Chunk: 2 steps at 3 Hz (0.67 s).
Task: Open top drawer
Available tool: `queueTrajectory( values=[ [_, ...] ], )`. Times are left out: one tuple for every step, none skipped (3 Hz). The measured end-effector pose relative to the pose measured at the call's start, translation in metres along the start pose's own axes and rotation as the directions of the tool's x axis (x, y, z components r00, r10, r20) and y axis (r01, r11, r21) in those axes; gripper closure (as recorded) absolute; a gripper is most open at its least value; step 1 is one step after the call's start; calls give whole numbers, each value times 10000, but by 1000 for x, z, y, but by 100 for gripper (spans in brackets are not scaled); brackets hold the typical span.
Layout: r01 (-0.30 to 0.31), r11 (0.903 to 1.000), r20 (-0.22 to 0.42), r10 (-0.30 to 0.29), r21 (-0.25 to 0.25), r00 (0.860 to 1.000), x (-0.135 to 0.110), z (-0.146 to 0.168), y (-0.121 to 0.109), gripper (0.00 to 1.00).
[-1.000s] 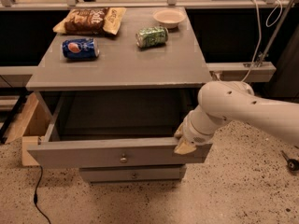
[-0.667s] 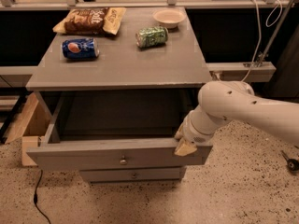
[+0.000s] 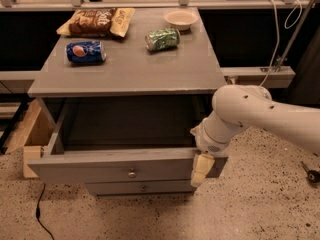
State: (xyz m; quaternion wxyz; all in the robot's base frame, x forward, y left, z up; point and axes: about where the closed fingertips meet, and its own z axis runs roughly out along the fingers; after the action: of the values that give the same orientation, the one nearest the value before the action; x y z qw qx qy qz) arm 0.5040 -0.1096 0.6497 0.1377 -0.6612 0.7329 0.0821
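Observation:
The top drawer (image 3: pixel 100 166) of the grey cabinet is pulled far out toward me; its inside looks dark and bare. Its flat grey front carries a small round metal knob (image 3: pixel 131 173) at centre. A shorter drawer front (image 3: pixel 142 187) with a similar knob shows just below it, pushed in. My gripper (image 3: pixel 200 168) hangs down over the right end of the top drawer's front, at its upper edge. One cream finger (image 3: pixel 199 169) shows against the front face. The white arm (image 3: pixel 260 115) reaches in from the right.
On the cabinet top (image 3: pixel 130 71) lie a blue soda can (image 3: pixel 86 52), a green can (image 3: pixel 162 39), a brown chip bag (image 3: pixel 95 21) and a white bowl (image 3: pixel 181 18). A wooden box (image 3: pixel 30 134) stands at the left. A cable (image 3: pixel 42 219) lies on the speckled floor.

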Motion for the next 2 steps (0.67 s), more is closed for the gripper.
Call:
queueTrajectory(
  values=[
    [-109,9999,-22,109,-102,9999,3,-2,3,0],
    [-285,9994,-15,285,-202,9996,8,-2,8,19]
  ],
)
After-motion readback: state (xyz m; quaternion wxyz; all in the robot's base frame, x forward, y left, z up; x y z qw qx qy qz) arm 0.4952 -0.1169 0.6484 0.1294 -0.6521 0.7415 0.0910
